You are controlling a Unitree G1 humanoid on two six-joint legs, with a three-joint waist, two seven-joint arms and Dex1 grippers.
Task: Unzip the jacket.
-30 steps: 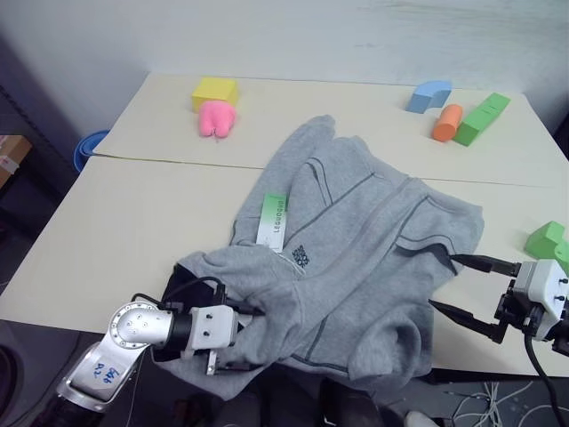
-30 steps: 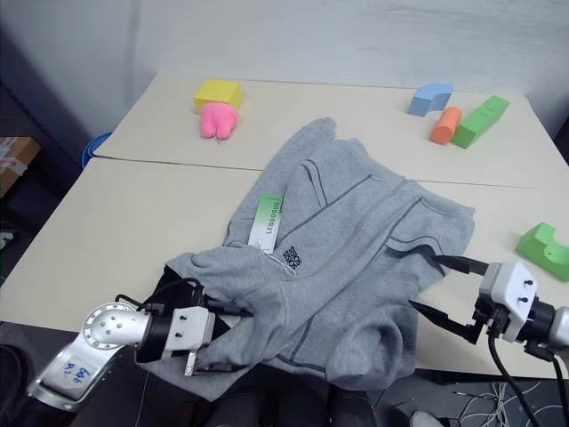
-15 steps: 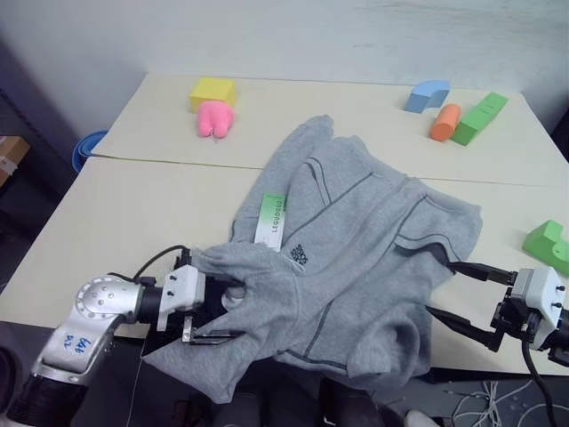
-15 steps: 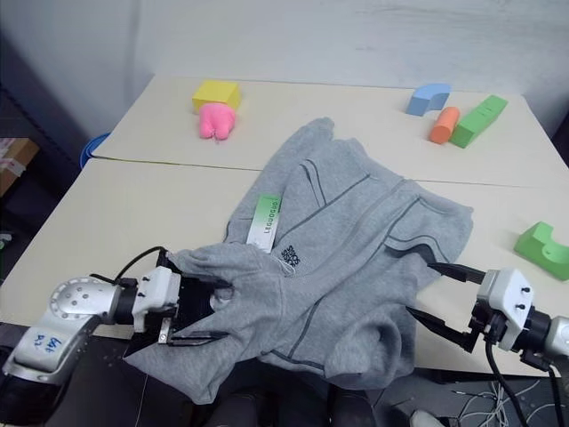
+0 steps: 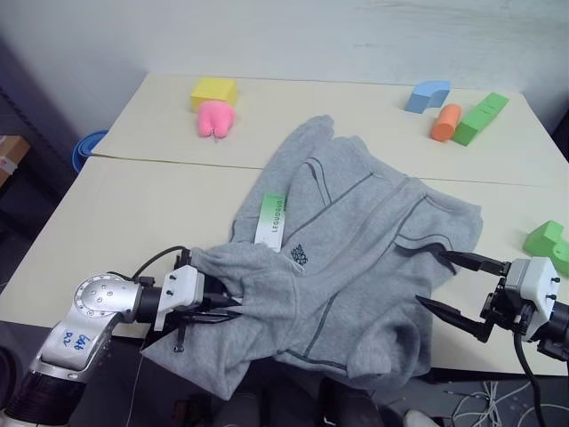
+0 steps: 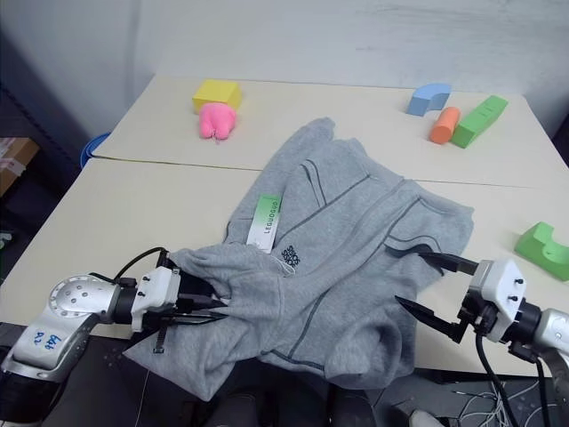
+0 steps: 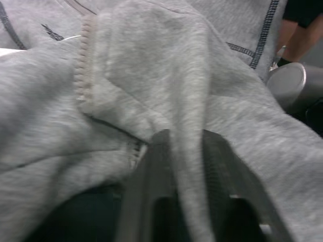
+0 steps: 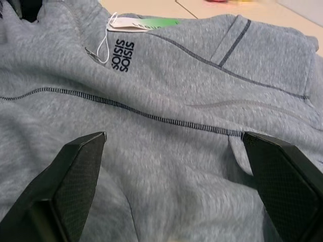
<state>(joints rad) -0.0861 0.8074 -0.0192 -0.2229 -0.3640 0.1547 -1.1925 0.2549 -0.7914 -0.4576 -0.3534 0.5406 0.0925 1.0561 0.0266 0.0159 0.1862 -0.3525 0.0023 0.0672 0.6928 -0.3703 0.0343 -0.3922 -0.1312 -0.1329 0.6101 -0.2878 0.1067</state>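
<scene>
jacket (image 5: 356, 240) mid-table (image 5: 133, 222), left gripper (image 5: 233, 307) at its near-left edge, right gripper (image 5: 449, 285) beside its right

Left pincer (image 5: 233, 307) tips: in view, closed on either side of a fold of the jacket (image 5: 356, 258).
Jacket hem: hangs off the desk (image 5: 116, 222) edge, partly unseen.

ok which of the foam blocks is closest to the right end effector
The green block at the table's right edge, just beyond the right end effector; the blue, orange and long green ones lie at the far edge.

The jacket (image 5: 356, 258) is soft, matt grey fleece cloth; its hang tag (image 5: 271, 219) looks like smooth paper. The table (image 5: 133, 213) is smooth and matt.
</scene>
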